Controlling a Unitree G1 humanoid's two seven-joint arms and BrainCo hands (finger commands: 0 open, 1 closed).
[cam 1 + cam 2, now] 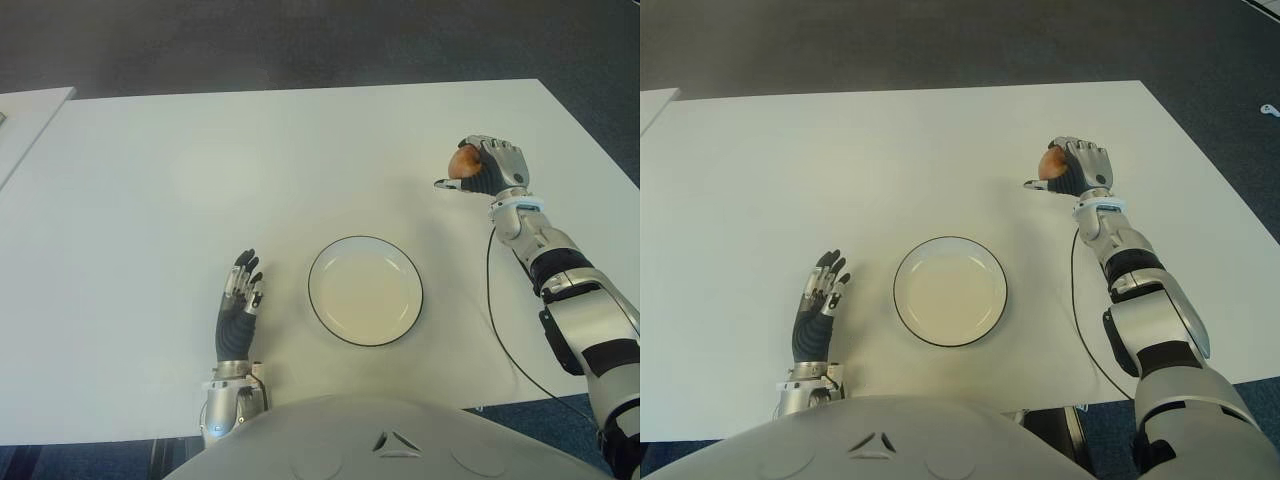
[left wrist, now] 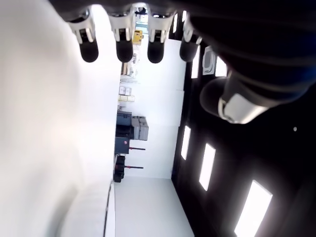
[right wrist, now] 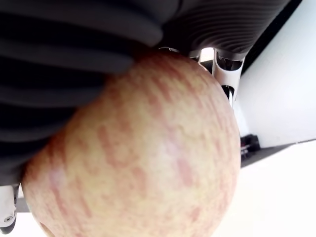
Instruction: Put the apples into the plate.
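My right hand [image 1: 478, 165] is at the right of the white table, curled around a red-and-yellow streaked apple [image 1: 462, 161]. The apple [image 3: 143, 153] fills the right wrist view, pressed against the dark palm. A white plate [image 1: 365, 291] with a dark rim lies empty near the table's front edge, to the left of and nearer than the right hand. My left hand [image 1: 240, 295] shows left of the plate with its fingers [image 2: 89, 49] straight and spread, holding nothing.
The white table [image 1: 250, 160] reaches far back and to the left. A second white surface [image 1: 25, 115] stands at the far left. A thin black cable [image 1: 500, 330] runs along my right forearm. Dark floor lies beyond the table's edges.
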